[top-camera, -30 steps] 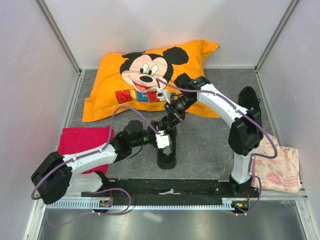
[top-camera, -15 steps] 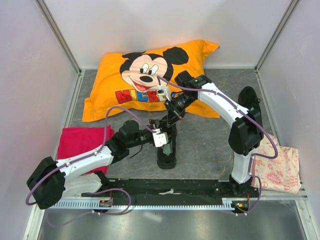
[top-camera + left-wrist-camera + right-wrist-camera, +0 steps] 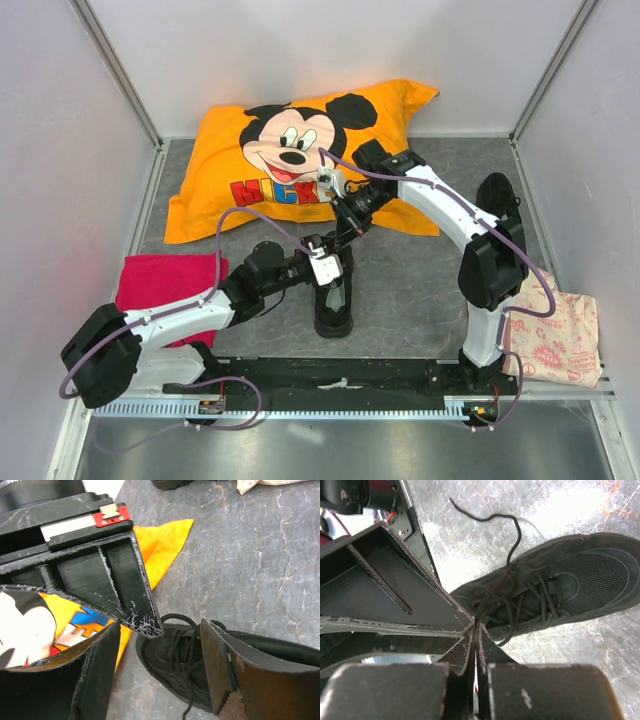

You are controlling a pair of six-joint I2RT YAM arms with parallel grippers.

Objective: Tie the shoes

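One of the shoes (image 3: 334, 304), a black sneaker, lies on the grey floor in the middle of the top view; the second one lies by the right wall. My right gripper (image 3: 476, 626) is shut on a thin black lace (image 3: 496, 587) that rises taut from the shoe (image 3: 570, 587). In the top view the right gripper (image 3: 345, 226) hangs just beyond the shoe. My left gripper (image 3: 160, 655) is open over the laced front of the shoe (image 3: 175, 667), its fingers (image 3: 97, 675) on either side and holding nothing. A loose lace end (image 3: 485, 517) trails on the floor.
An orange Mickey Mouse pillow (image 3: 290, 155) lies at the back. A red cloth (image 3: 165, 285) is on the left and a cream patterned bag (image 3: 560, 340) on the right. Side walls close in the floor.
My left gripper has moved a little away from the bases, up over the shoe's laces, its jaws slightly narrower. The right gripper has shifted slightly toward the pillow with the lace.
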